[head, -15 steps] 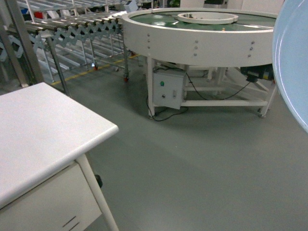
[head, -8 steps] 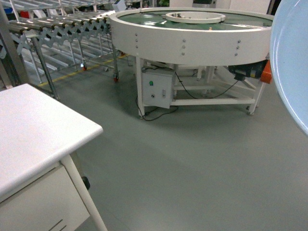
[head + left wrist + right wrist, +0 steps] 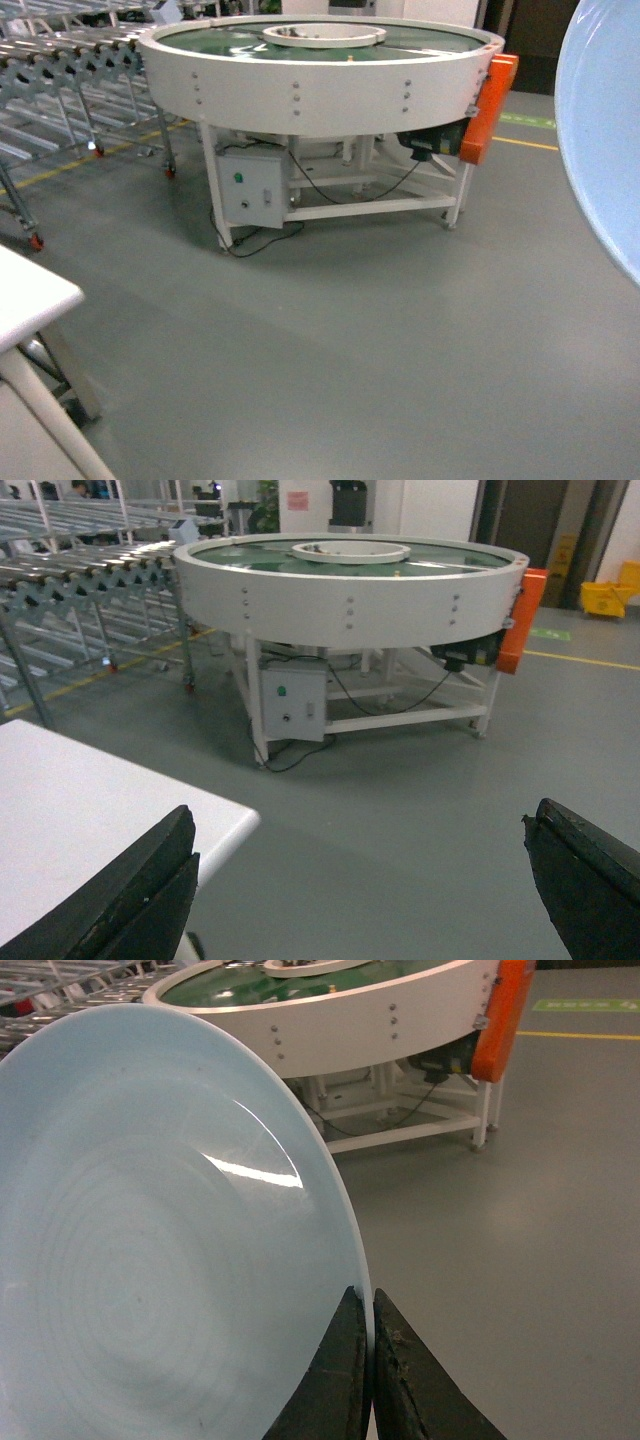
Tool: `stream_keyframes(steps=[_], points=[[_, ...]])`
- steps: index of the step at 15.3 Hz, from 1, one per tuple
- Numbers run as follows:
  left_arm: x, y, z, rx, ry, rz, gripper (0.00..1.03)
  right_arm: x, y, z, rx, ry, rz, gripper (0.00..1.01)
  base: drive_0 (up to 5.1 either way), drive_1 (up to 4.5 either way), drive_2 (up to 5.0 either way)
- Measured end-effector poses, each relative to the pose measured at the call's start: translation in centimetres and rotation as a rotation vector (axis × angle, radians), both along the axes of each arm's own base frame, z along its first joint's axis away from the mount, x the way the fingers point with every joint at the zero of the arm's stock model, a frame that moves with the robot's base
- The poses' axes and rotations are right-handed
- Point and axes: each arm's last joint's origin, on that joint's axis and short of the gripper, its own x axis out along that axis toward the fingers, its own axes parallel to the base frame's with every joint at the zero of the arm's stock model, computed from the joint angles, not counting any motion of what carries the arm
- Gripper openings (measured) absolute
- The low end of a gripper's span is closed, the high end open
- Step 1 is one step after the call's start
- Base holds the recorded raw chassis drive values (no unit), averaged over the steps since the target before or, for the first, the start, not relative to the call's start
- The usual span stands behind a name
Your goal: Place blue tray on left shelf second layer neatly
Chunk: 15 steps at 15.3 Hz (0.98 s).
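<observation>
We've got the right hand [image 3: 371, 1360] pinched on the blue tray [image 3: 150, 1250] rim only, held edge-up; left hand [image 3: 350, 880] apart, empty. Thin grip could slip in transit.

Right end effector [image 3: 371, 1360] clamped tight, fingers pinching the blue tray [image 3: 150, 1250] rim. Left end effector [image 3: 360, 880] spread wide, holding nothing.

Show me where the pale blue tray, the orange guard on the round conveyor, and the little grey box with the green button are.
blue tray [image 3: 150, 1260], right wrist view, middle of its face.
orange guard [image 3: 487, 108], head view, its flat side.
grey control box [image 3: 292, 704], left wrist view, front panel.
</observation>
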Motion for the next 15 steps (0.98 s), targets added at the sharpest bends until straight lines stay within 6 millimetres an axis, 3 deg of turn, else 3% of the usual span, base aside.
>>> stream_keyframes(steps=[12, 15], points=[[0.0, -0.01, 0.01, 0.0, -0.001, -0.002, 0.98, 0.02, 0.0, -0.03, 0.0, 0.002, 0.0, 0.02, 3.1, -2.11, -5.4], [0.0, -0.02, -0.01, 0.001, 0.001, -0.006, 0.98, 0.06, -0.14, -0.1, -0.001, 0.006, -0.017, 0.02, -1.3, -1.3, -1.3]])
